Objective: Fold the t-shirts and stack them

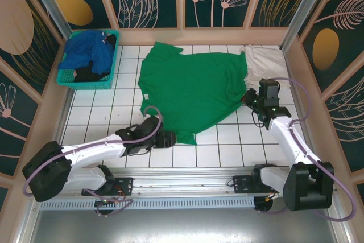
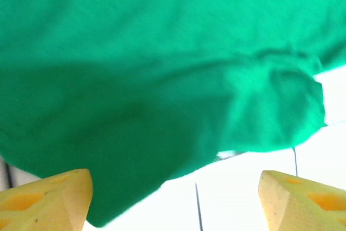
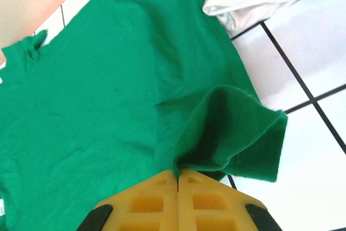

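A fold of the green t-shirt (image 3: 108, 79) is pinched in the closed right tool (image 3: 177, 174), likely for folding over; the left tool (image 2: 174, 190) is held wide apart, the same shirt just ahead of it

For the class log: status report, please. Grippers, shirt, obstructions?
Right gripper shut on green t-shirt edge. Left gripper open at its near hem. Cream t-shirt alongside, far right.
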Robot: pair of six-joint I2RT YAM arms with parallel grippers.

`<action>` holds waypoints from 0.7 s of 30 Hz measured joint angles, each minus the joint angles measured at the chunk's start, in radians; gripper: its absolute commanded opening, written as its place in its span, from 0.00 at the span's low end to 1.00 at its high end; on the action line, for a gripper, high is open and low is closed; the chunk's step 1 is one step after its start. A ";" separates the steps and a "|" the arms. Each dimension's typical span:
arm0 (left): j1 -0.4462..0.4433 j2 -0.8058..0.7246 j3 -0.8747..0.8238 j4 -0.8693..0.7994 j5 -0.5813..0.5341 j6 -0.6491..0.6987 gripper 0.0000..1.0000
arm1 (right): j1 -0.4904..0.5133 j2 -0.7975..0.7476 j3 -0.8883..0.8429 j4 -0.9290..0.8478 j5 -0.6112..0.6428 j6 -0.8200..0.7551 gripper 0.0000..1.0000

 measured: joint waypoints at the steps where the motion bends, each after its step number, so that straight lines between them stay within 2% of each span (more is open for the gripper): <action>1: -0.017 0.009 0.002 -0.001 -0.009 -0.008 0.75 | 0.000 0.000 0.003 0.002 0.000 0.000 0.00; 5: -0.039 0.164 0.062 -0.027 -0.061 -0.014 0.68 | 0.000 0.000 0.003 0.000 -0.001 0.000 0.00; 6: -0.044 0.210 0.088 -0.043 -0.083 -0.010 0.60 | 0.000 0.000 0.003 -0.001 -0.002 0.000 0.00; 8: -0.051 0.270 0.154 -0.073 -0.122 0.003 0.30 | 0.000 -0.002 0.003 -0.005 -0.002 0.000 0.00; 12: -0.055 0.343 0.242 -0.165 -0.208 0.029 0.00 | 0.000 -0.019 0.003 -0.022 -0.001 -0.001 0.00; 17: -0.051 0.309 0.354 -0.326 -0.322 0.081 0.00 | 0.000 -0.034 0.031 -0.051 -0.012 -0.016 0.00; 21: -0.022 0.209 0.451 -0.404 -0.348 0.138 0.00 | 0.000 -0.038 0.082 -0.089 -0.015 -0.026 0.00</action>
